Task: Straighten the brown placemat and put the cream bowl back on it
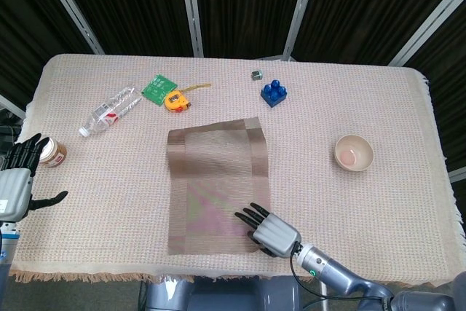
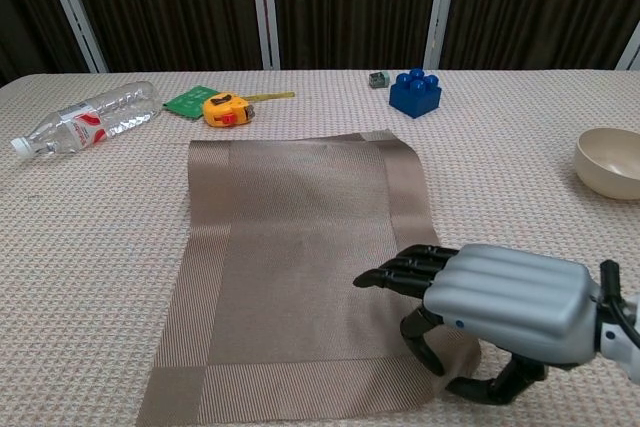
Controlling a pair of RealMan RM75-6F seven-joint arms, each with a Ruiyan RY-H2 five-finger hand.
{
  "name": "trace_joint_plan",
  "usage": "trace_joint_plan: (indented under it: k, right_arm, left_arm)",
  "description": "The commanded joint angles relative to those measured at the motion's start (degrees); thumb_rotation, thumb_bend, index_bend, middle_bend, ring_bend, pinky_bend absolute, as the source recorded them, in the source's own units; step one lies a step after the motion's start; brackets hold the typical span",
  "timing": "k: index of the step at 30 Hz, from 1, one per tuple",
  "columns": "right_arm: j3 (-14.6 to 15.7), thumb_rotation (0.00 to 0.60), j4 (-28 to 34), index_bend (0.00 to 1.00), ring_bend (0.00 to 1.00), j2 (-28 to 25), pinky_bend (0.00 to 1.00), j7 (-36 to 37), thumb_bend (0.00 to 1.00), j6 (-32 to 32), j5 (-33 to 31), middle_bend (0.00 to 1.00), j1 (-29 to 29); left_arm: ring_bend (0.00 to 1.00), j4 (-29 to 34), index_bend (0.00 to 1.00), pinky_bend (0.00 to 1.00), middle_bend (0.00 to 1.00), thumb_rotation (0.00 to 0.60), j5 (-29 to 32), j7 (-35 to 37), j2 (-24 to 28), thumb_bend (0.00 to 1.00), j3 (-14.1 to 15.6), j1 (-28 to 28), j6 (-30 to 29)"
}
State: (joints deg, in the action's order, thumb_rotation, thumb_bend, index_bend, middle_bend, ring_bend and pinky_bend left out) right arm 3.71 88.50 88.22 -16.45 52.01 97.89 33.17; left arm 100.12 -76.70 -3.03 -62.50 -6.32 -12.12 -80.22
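Pinching the brown placemat's [image 2: 300,267] near right corner, right hand [image 2: 500,305] sits far from cream bowl [image 2: 610,161].

Far side — bottle [image 1: 109,111], tape measure [image 1: 175,100], blue brick [image 1: 274,93].

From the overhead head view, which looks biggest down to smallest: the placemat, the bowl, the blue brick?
1. Brown woven placemat
2. Cream bowl
3. Blue toy brick

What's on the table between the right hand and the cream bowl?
Nothing: between the right hand on the brown placemat and the cream bowl there is only bare tablecloth, clearest in the head view.
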Motion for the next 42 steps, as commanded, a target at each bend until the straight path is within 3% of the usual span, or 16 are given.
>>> trace_joint_plan:
  k: [1, 10, 17, 21, 26, 31, 37, 42]
  right_arm:
    - [0.50, 0.600, -0.49, 0.63, 0.00, 0.25, 0.00, 0.91, 0.35, 0.56, 0.30, 0.00, -0.01]
    - [2.66, 0.600, -0.01, 0.66, 0.00, -1.39, 0.00, 2.43, 0.35, 3.76, 2.79, 0.00, -0.74]
    - [7.24, 0.600, 1.91, 0.68, 0.00, -10.47, 0.00, 0.22, 0.35, 11.37, 9.83, 0.01, -2.77]
    - [7.71, 0.600, 1.17, 0.68, 0.00, -16.27, 0.00, -0.99, 0.35, 15.55, 11.65, 0.02, -3.61]
    - [5.24, 0.600, -2.87, 0.68, 0.00, -22.57, 0.00, -4.91, 0.35, 19.10, 12.95, 0.02, -2.82]
    - [0.48, 0.600, -4.37, 0.68, 0.00, -25.34, 0.00, -6.26, 0.35, 17.07, 9.35, 0.02, -0.07]
    - [-3.91, 0.600, -6.77, 0.68, 0.00, -24.70, 0.00, -10.92, 0.35, 13.31, 9.89, 0.02, 5.14]
    - [-6.81, 0.600, -11.50, 0.68, 0.00, -20.94, 0.00, -14.73, 0.35, 9.09, 10.29, 0.03, 9.79]
  left_arm:
    - [0.00, -0.01, 0.00, 0.00, 0.00, 0.600, -0.03, 0.06, 0.01, 0.07, -0.05, 0.01, 0.02]
    - [0.00, 0.06, 0.00, 0.00, 0.00, 0.600, -0.21, 0.44, 0.14, 0.06, -0.03, 0.02, 0.39]
    - [0.00, -0.14, 0.00, 0.00, 0.00, 0.600, -0.60, 0.47, -0.04, 0.06, 0.15, -0.19, 0.95]
    - [0.00, -0.24, 0.00, 0.00, 0.00, 0.600, -0.84, 0.14, -0.29, 0.06, 0.32, -0.27, 1.16]
    - [0.00, -0.40, 0.00, 0.00, 0.00, 0.600, -0.95, -0.01, -0.52, 0.06, 0.54, -0.30, 1.47]
    - [0.00, -0.78, 0.00, 0.00, 0.00, 0.600, -0.57, 0.07, -0.59, 0.07, 0.35, -0.26, 1.52]
    - [0.00, -1.46, 0.00, 0.00, 0.00, 0.600, 0.36, -0.10, -0.81, 0.06, 0.11, -0.34, 1.98]
    - [0.00, -2.13, 0.00, 0.00, 0.00, 0.600, 1.31, -0.67, -1.24, 0.07, -0.05, -0.44, 2.44]
